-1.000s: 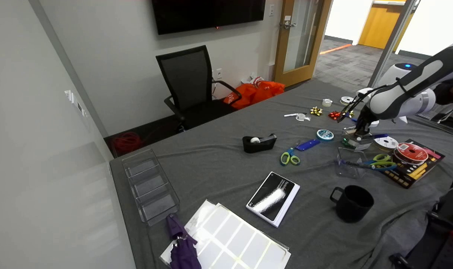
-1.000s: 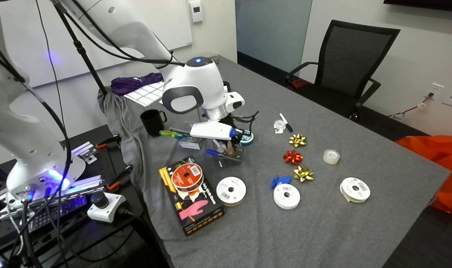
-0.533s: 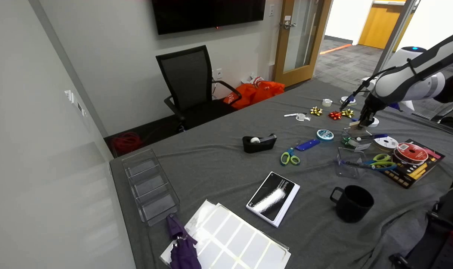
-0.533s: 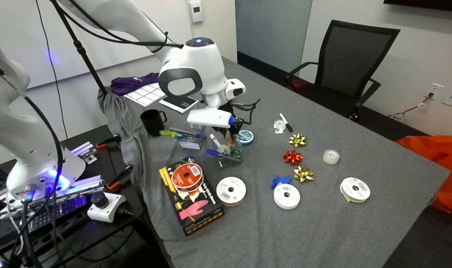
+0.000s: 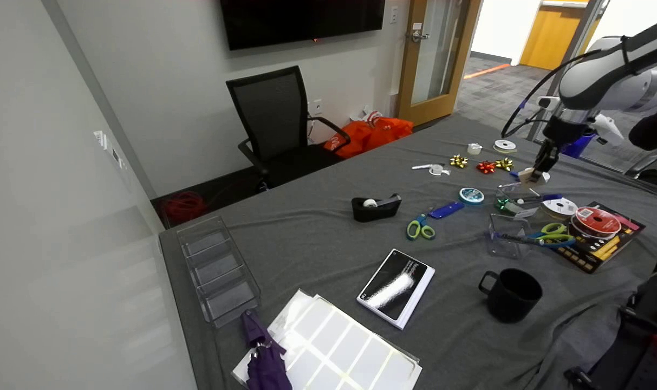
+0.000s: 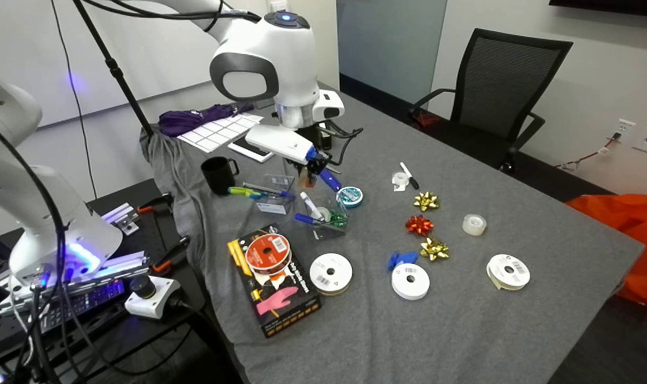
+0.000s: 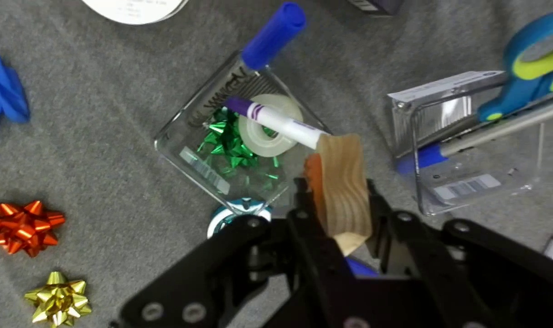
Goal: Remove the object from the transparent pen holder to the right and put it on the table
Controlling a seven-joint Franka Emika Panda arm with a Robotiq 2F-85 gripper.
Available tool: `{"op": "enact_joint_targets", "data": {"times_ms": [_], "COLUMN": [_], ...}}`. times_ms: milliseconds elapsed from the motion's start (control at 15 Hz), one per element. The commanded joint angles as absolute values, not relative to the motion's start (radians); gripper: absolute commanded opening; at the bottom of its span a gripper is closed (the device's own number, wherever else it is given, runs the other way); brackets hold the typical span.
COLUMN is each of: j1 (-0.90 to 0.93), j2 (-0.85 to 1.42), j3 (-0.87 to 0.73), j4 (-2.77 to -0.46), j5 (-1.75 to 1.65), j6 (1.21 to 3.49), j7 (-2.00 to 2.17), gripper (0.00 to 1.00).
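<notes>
No lettering on box or marker reads clearly.

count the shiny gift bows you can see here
4: a gold bow, a red bow and a second gold bow lie close together on the table; a green bow sits inside a clear pen holder. Others could be hidden.

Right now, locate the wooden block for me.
In the wrist view, the gripper clamps the wooden block, seen at the right corner of the clear holder containing the green bow.
</notes>
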State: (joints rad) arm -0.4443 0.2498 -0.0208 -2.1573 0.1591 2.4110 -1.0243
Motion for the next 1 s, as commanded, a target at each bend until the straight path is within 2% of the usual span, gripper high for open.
{"op": "enact_joint_targets", "data": {"times_ms": [0, 600, 933], "j1": [-0.41, -0.314, -0.28], "j2": [0.204, 0.351, 0.526], "j3": [-0.058, -0.04, -0.04], "j4": [-2.158, -2.026, -1.896], "j5": [0.277, 0.685, 0.683], "j6": [2.294, 2.403, 2.596], "j7": [-1.018, -0.76, -0.583], "gripper": [0.07, 0.07, 0.07]}}
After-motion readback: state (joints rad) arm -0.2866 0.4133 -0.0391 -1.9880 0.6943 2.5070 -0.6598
